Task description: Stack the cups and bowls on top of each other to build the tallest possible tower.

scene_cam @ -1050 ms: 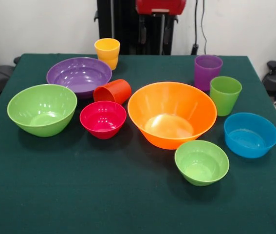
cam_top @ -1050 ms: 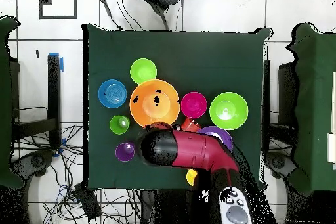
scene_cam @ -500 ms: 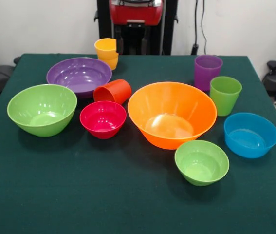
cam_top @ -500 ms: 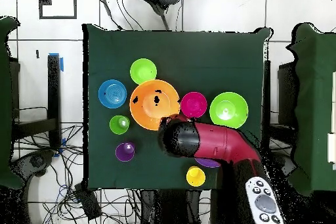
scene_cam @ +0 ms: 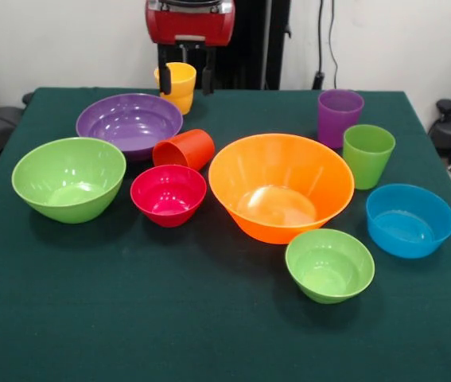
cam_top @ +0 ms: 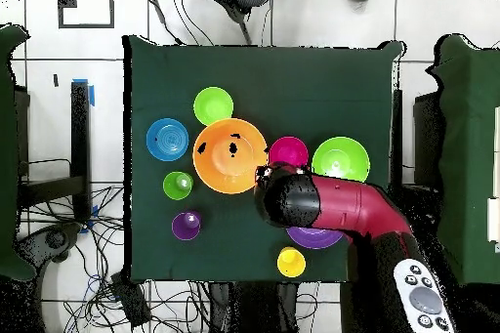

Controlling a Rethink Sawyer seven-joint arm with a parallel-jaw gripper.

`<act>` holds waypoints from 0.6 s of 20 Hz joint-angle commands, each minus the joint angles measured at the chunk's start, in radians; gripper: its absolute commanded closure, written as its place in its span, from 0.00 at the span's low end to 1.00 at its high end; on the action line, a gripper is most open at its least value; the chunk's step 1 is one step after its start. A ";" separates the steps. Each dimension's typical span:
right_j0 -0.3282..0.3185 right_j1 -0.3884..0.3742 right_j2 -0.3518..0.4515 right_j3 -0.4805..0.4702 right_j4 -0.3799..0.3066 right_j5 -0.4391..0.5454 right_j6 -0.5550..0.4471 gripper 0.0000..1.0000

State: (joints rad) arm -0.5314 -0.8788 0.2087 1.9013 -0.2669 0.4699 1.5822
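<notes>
Dark green cloth covered the table [scene_cam: 209, 334], white wall behind, tiled floor around. My claw [scene_cam: 185, 79] hung high above the orange-red cup, fingers spread wide in the air, short of the upright yellow cup [scene_cam: 176, 86], not clamped. Nothing stacked: large orange bowl [scene_cam: 281, 187] sat mid-table, orange-red cup [scene_cam: 184, 149] on its side beside the purple bowl [scene_cam: 130, 123].

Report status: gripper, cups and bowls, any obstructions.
Gripper open, fingers high above the table, short of the yellow plastic tumbler, not closed. No tower started; the orange-red plastic tumbler lies tipped beside the wide purple plastic bowl. Nothing in the way.
</notes>
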 commanded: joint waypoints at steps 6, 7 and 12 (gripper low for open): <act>-0.020 0.073 0.143 -0.098 -0.152 -0.012 -0.121 0.00; -0.019 0.074 0.143 -0.103 -0.162 -0.012 -0.119 0.00; -0.019 0.104 0.155 -0.114 -0.170 0.003 -0.097 0.00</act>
State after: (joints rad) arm -0.5541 -0.8468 0.2728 1.8421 -0.3442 0.4699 1.5822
